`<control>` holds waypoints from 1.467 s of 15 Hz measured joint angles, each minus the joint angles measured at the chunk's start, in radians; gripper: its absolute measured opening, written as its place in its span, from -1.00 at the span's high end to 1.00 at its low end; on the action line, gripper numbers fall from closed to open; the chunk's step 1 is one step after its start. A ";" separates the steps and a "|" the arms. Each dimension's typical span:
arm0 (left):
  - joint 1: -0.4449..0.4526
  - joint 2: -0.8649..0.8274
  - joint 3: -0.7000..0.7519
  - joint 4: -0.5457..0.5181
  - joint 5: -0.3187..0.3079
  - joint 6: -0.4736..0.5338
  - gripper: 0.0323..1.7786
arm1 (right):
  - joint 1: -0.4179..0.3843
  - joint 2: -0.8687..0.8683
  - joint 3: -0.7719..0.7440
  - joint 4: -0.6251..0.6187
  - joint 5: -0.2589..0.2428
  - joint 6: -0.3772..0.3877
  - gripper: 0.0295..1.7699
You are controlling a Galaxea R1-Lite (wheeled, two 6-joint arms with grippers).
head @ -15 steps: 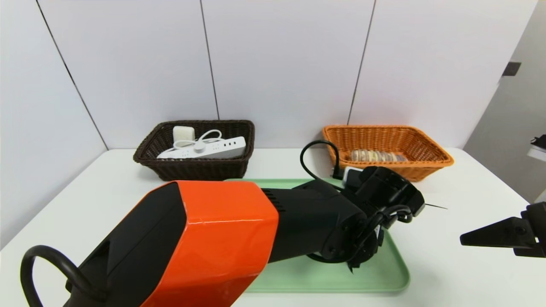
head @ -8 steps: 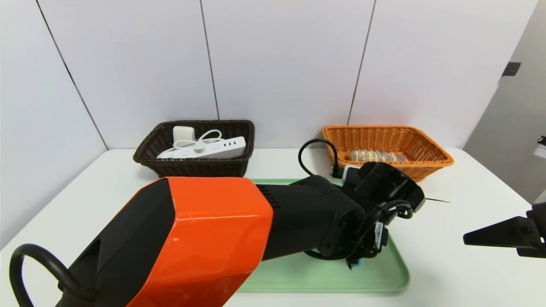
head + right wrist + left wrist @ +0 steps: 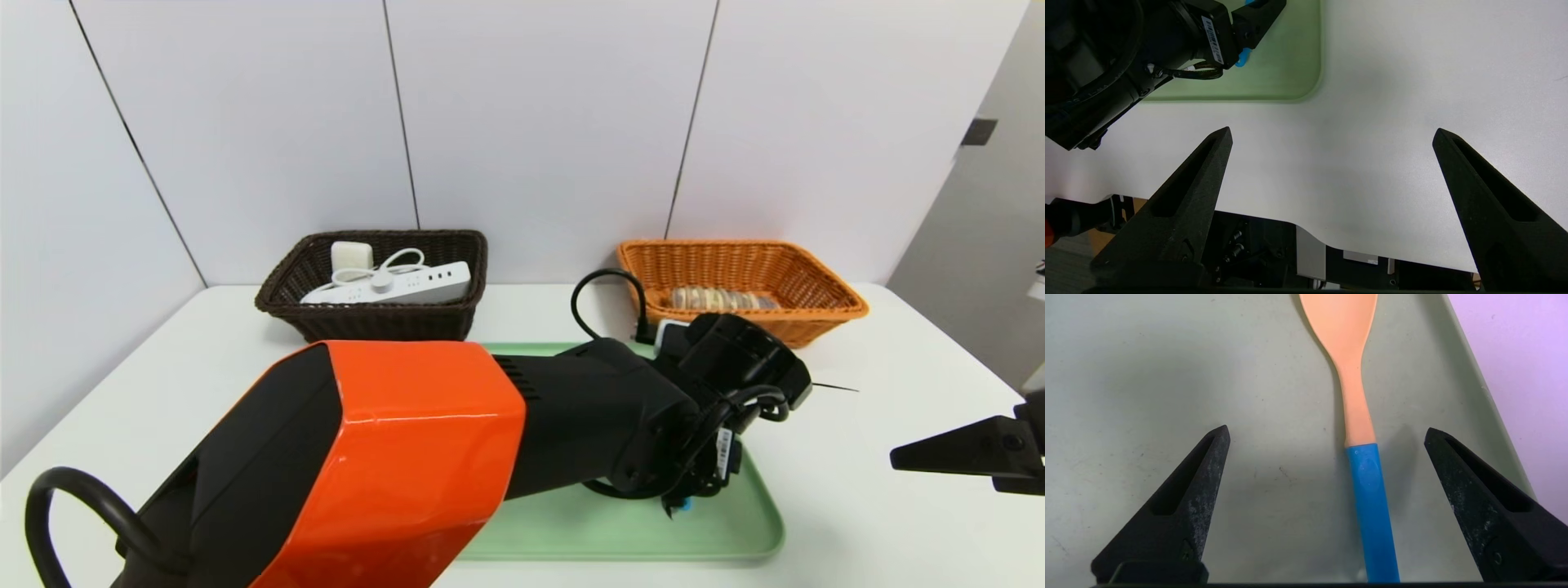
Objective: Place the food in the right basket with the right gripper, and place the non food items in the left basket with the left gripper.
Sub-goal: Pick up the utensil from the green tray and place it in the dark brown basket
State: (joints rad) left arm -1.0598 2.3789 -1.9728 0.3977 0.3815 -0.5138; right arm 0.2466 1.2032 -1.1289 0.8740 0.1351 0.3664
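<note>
Head view: left tool [image 3: 682,498] low over green tray [image 3: 735,531] on white counter [image 3: 882,506]. Power strip [image 3: 392,283] and white block [image 3: 351,256] lie in dark brown basket [image 3: 367,314]; striped loaf [image 3: 718,299] in orange basket [image 3: 816,314].

Left wrist view: tool jaws spread wide, straddling spoon [image 3: 1359,416] flat on tray, no contact.

Right wrist view: right tool [image 3: 1331,134] agape, empty, above bare counter beside tray.

Spoon [image 3: 1359,428] bowl and handle end cropped
</note>
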 joint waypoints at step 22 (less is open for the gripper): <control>0.004 0.031 0.001 -0.002 0.017 0.051 0.82 | -0.001 -0.007 0.008 -0.003 -0.002 -0.001 -0.92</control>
State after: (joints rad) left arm -1.0555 2.4098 -1.9719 0.3957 0.3983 -0.4628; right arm 0.2457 1.1964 -1.1213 0.8711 0.1332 0.3651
